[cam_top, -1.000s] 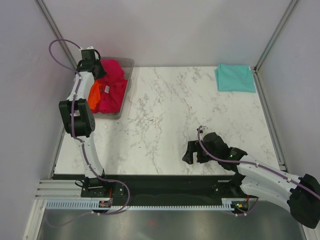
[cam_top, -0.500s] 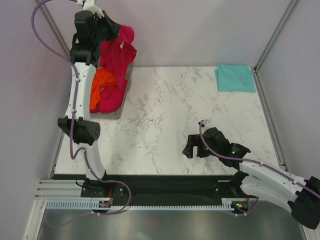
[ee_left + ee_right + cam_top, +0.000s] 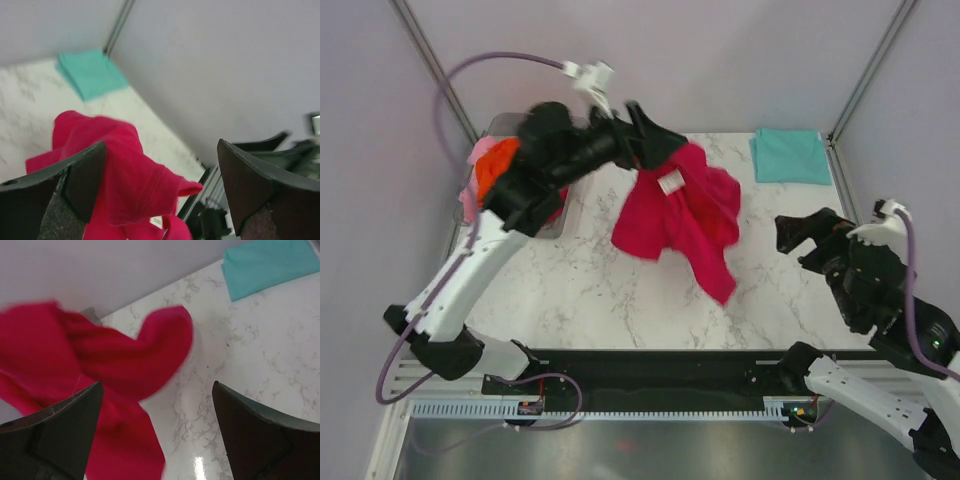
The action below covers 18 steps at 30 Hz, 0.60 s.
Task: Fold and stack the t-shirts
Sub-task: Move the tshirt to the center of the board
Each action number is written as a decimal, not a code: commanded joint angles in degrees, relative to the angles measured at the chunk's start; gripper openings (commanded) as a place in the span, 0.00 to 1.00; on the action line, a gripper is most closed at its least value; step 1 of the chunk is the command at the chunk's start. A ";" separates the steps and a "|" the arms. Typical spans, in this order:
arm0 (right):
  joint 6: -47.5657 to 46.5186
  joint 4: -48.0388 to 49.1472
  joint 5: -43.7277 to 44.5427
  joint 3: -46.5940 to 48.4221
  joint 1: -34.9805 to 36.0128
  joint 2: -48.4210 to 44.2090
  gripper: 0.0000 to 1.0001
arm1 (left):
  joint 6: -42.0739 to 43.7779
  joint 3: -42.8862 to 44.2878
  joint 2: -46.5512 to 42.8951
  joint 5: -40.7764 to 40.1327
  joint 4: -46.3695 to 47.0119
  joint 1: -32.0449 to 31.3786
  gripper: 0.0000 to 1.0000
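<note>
Crimson t-shirt (image 3: 680, 215) hangs bunched in air over the tabletop (image 3: 620, 270), just under wide-spread left fingers (image 3: 75, 185); right fingers (image 3: 50, 435) gape too.

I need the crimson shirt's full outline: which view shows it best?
Top external: the whole crimson shirt shows, bunched, over the table. Left wrist shows only some folds; right wrist, a blurred part.

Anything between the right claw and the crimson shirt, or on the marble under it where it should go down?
Nothing visible. The open right claw faces the crimson shirt with only marble table between them, and the marble around the shirt shows nothing else. The folded teal shirt lies off in the far right corner.
</note>
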 commanded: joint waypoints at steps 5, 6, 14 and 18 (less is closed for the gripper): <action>6.18 -16.47 3.97 5.10 0.24 -4.52 0.98 | -5.29 -37.13 -5.98 -6.06 -5.75 -5.16 1.00; 6.18 -16.47 2.30 3.62 0.16 -3.31 0.98 | -5.21 -41.51 -8.03 -6.60 -4.87 -5.07 1.00; 8.63 0.73 -24.09 -15.54 2.43 10.94 0.98 | -0.11 -48.93 -16.04 -12.31 -10.13 -2.44 1.00; 8.90 1.11 -19.10 -14.95 6.92 19.17 0.98 | -0.11 -54.10 -19.64 -12.07 -9.70 2.91 1.00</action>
